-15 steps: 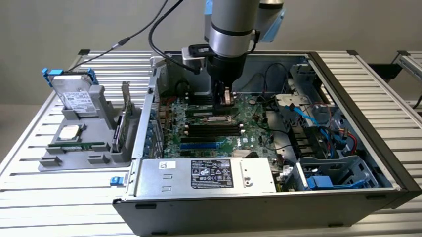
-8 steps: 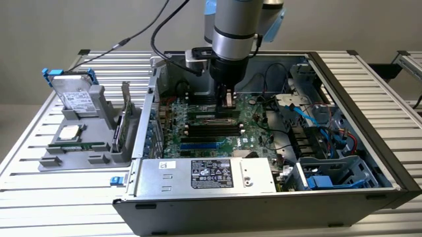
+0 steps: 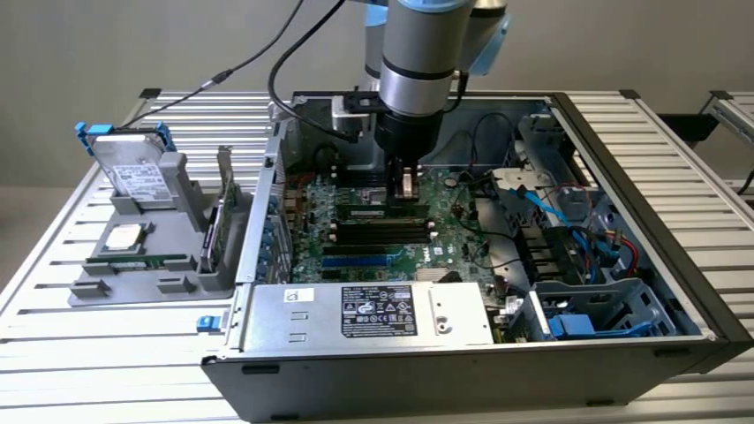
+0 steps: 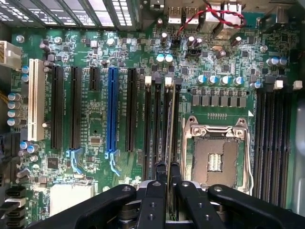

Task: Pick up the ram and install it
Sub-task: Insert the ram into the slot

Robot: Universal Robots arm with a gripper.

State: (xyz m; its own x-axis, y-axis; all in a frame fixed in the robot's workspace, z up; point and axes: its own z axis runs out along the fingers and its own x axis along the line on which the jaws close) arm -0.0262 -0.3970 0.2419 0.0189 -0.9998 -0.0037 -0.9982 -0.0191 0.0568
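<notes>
The ram (image 4: 168, 124) is a thin green stick seen edge-on, standing along one of the black memory slots beside the processor socket (image 4: 214, 160). My gripper (image 4: 167, 174) is shut on it, one black finger (image 4: 156, 191) pressed to each side of it. In the exterior view the gripper (image 3: 405, 201) points straight down into the open computer case, and the ram (image 3: 367, 210) lies level at the nearer bank of memory slots. Whether the stick is fully seated I cannot tell.
Black and blue expansion slots (image 4: 112, 109) and a white slot (image 4: 36, 100) lie alongside. The case walls (image 3: 659, 221), power supply (image 3: 389, 314) and loose cables (image 3: 554, 208) ring the board. A grey tray (image 3: 88, 291) at the exterior view's left holds a hard drive (image 3: 136, 172), a processor chip (image 3: 125, 237) and an expansion card (image 3: 224, 221).
</notes>
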